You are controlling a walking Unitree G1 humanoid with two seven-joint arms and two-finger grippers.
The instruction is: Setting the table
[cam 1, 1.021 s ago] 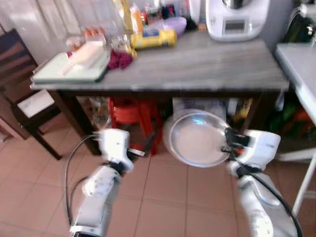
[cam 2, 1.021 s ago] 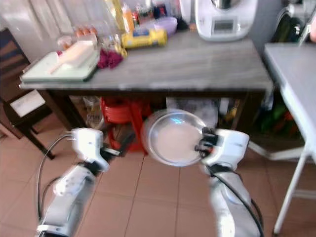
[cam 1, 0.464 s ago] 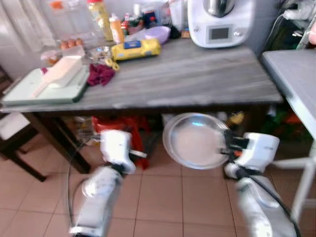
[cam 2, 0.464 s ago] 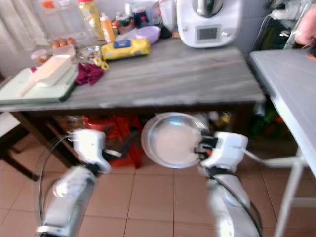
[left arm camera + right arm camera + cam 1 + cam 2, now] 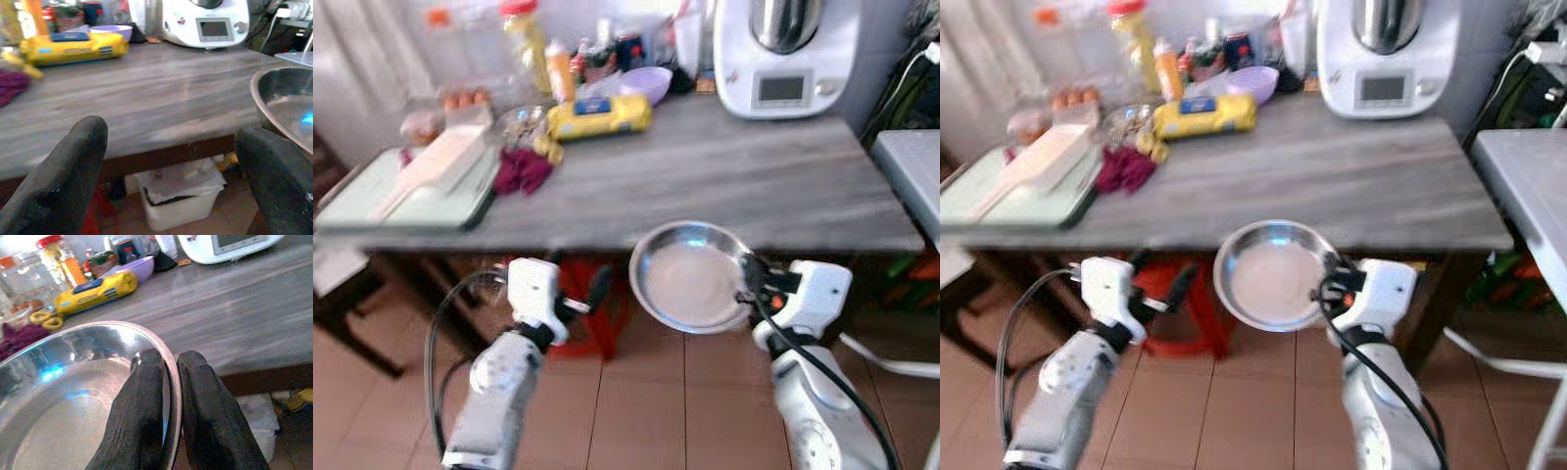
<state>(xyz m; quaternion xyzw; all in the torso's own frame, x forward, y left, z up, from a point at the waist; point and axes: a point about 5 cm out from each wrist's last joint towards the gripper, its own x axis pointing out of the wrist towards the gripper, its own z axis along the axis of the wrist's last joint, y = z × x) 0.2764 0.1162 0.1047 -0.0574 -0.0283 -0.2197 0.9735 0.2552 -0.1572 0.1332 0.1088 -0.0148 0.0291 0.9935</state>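
I hold a round steel plate (image 5: 690, 276) by its right rim, with my right gripper (image 5: 750, 284) shut on it. The plate hangs level at the near edge of the grey wooden table (image 5: 724, 171), partly over its front. In the right wrist view both black fingers (image 5: 142, 411) pinch the plate's rim (image 5: 98, 328). My left gripper (image 5: 592, 292) is open and holds nothing, lower down in front of the table's edge, left of the plate. The left wrist view has its two fingers (image 5: 63, 171) wide apart, facing the table (image 5: 122, 93).
On the table stand a white kitchen machine (image 5: 788, 49) at the back right, a yellow packet (image 5: 597, 116), a purple bowl (image 5: 644, 83), bottles, a maroon cloth (image 5: 519, 168) and a pale green tray (image 5: 406, 191) at the left. A red stool (image 5: 597, 308) is under it.
The camera has moved closer to the table and the view has shifted. The plate in my right gripper has stayed at about the same height. The left gripper has stayed open.
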